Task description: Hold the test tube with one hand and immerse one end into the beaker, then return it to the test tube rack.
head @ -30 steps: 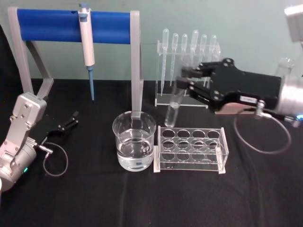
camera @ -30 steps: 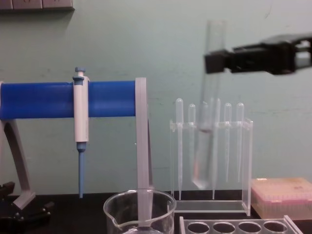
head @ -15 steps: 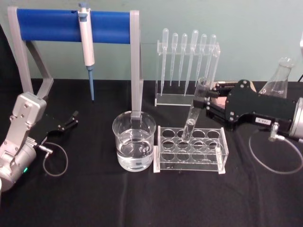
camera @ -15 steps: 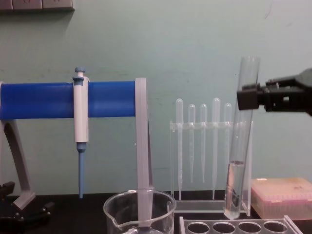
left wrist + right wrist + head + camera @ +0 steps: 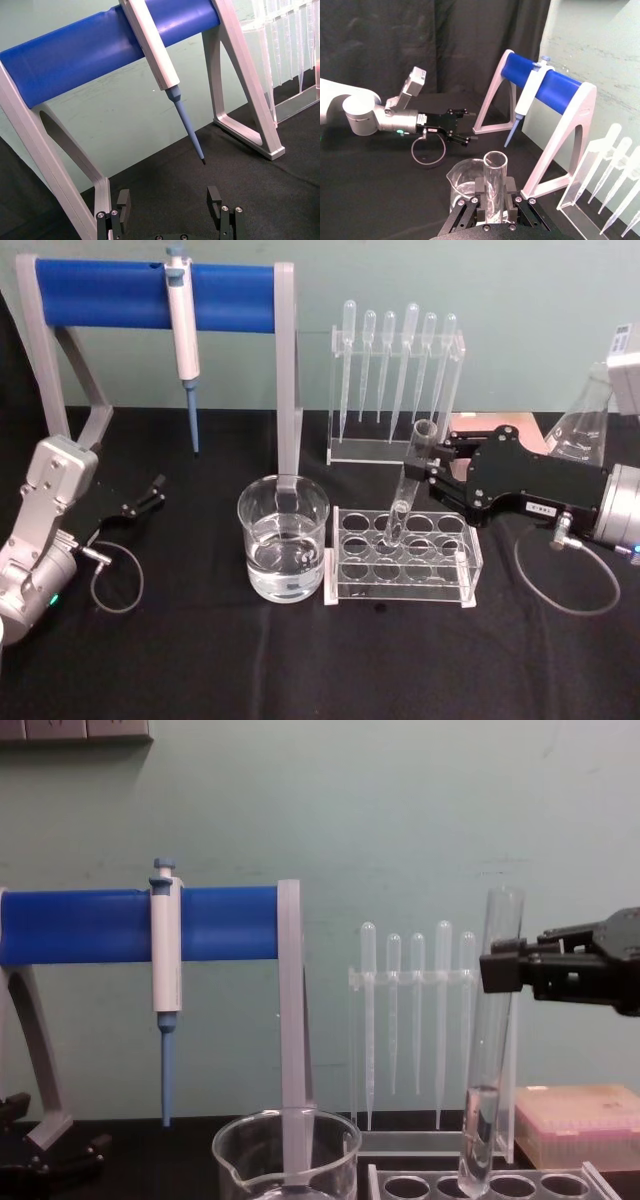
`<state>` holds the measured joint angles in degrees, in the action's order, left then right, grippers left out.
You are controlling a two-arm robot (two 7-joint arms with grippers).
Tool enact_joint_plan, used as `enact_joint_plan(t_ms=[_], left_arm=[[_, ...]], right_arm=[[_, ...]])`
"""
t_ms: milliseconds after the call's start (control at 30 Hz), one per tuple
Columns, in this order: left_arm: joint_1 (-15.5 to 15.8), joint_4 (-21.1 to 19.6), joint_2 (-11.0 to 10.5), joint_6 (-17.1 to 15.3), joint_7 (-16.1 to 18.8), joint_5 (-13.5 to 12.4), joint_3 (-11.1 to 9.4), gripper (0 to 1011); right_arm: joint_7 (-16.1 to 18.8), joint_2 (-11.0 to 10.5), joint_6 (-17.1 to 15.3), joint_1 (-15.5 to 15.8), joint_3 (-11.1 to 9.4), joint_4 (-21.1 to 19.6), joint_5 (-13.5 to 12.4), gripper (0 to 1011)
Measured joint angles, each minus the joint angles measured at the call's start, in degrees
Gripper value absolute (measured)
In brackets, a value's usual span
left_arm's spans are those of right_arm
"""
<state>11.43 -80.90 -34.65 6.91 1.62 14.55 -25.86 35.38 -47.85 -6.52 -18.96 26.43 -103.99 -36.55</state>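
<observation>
Test tube (image 5: pixel 408 484) leans slightly off vertical at frame centre, bottom entering rack (image 5: pixel 404 556); your right gripper (image 5: pixel 437 476) clamps upper part. Left gripper (image 5: pixel 170 205) parked, fingers apart, empty.

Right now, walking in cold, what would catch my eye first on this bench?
Probably the right pincer, a black claw reaching in from the right and clamped on a tall glass test tube whose round bottom sits at the clear rack. Next, the beaker of water left of that rack, and the big blue bar stand behind, holding a pipettor.
</observation>
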Motion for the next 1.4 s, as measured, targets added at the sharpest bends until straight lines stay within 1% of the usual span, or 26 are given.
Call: enact_joint_plan(t_ms=[267,700,1400], left_arm=[[0.0,0.0,0.0,0.0,0.0,0.0,0.0,1000],[0.0,0.0,0.0,0.0,0.0,0.0,0.0,1000],[0.0,0.0,0.0,0.0,0.0,0.0,0.0,1000]], right_arm=[[-0.1,1.7,1.4,0.4,0.0,1.6,2.4,234],[-0.1,4.5,2.2,0.4,0.2,3.7,4.9,233],[0.3,6.0,2.2,1.6,-0.2,5.9,5.4,234]])
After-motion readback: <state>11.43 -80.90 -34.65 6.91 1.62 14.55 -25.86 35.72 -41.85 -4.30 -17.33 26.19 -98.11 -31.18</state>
